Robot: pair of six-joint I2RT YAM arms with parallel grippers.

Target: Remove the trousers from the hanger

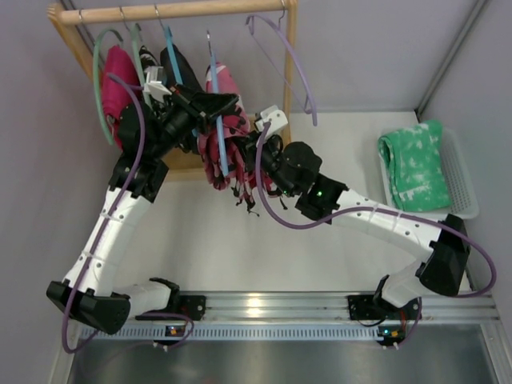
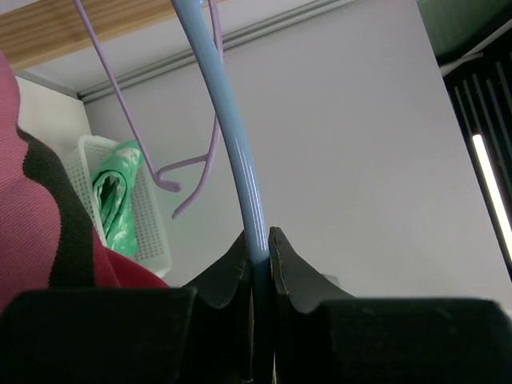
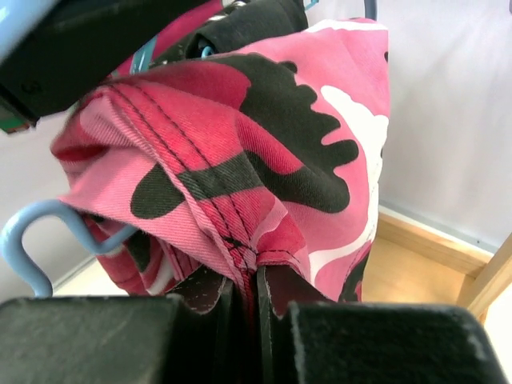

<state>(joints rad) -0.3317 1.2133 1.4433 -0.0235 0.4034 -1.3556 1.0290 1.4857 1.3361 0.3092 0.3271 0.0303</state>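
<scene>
At the back of the table: wooden clothes rack with a round wooden rail and hangers hooked along it.
Task garment: soft pink-red fabric trousers with white and black camouflage blotches. They are bunched low on the rack, draped over the hanger, with thin black cords dangling beneath. In the top view they sit right of the black garment and left of the lilac hanger.
Its support: thin light-blue curved-arm hanger, rising from the trousers toward the rail. One curled blue end shows beside the fabric in the right wrist view.
Tool, left arm: black two-finger left gripper, its fingertips pressed together on the hanger's blue arm, above the trousers.
Tool, right arm: black two-finger right gripper, jaws closed narrow on a stitched fold of the trousers, with the seam caught between the tips.
Neighbours on the rail: teal-green hangers carrying a plain magenta garment; a black garment beside it; a bare lilac wire hanger at the right end.
To the right — well apart from the rack: white slatted plastic basket holding a folded green-and-white cloth.
</scene>
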